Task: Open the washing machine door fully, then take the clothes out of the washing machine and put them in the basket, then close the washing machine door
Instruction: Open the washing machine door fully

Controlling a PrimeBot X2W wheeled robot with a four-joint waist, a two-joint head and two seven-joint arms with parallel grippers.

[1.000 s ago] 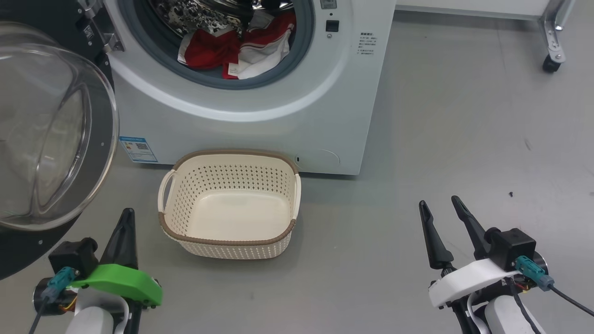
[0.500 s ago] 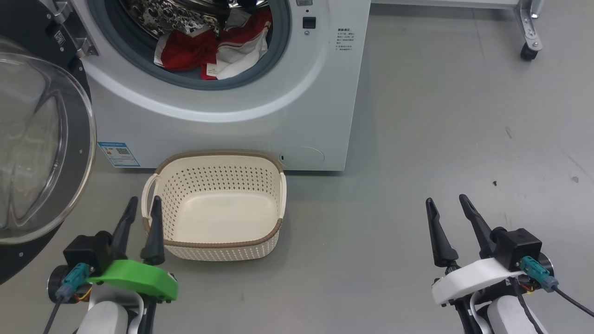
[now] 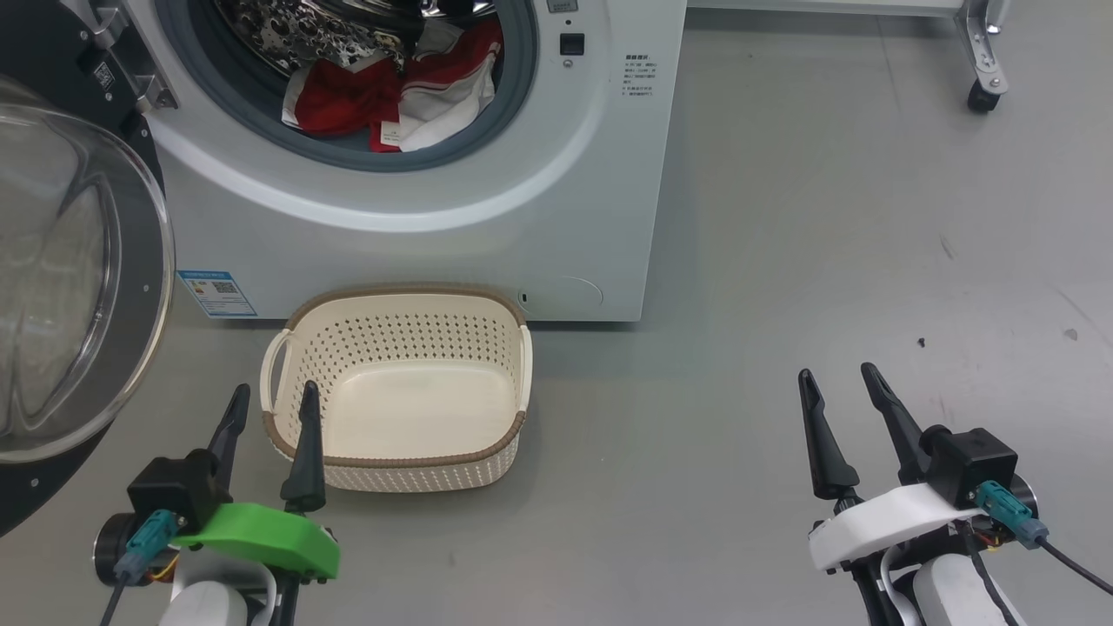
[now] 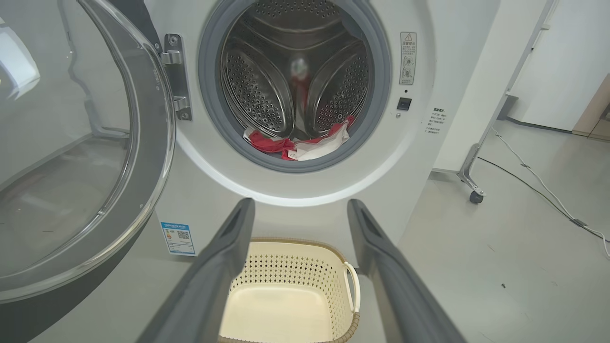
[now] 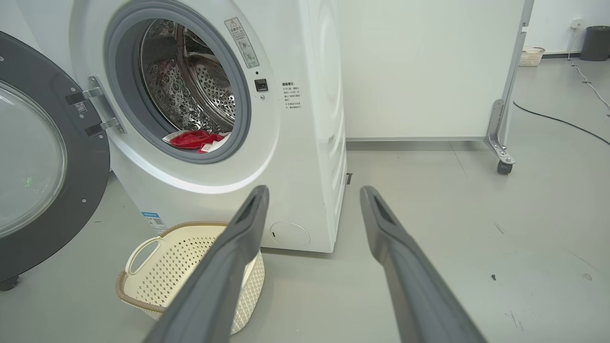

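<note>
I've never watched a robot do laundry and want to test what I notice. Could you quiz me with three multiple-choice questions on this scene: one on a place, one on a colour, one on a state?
1. Where is the basket?
A. On the floor before the washing machine
B. On top of the machine
C. Held up in the air

2. What colour are the clothes?
A. Blue
B. Red with white
C. Black

3. How is the washing machine door?
A. Shut
B. Swung open
C. Taken off

Answers:
1 A: it sits on the grey floor below the machine's opening.
2 B: red and white fabric lies in the drum.
3 B: it stands swung aside, leaving the opening bare.
</note>
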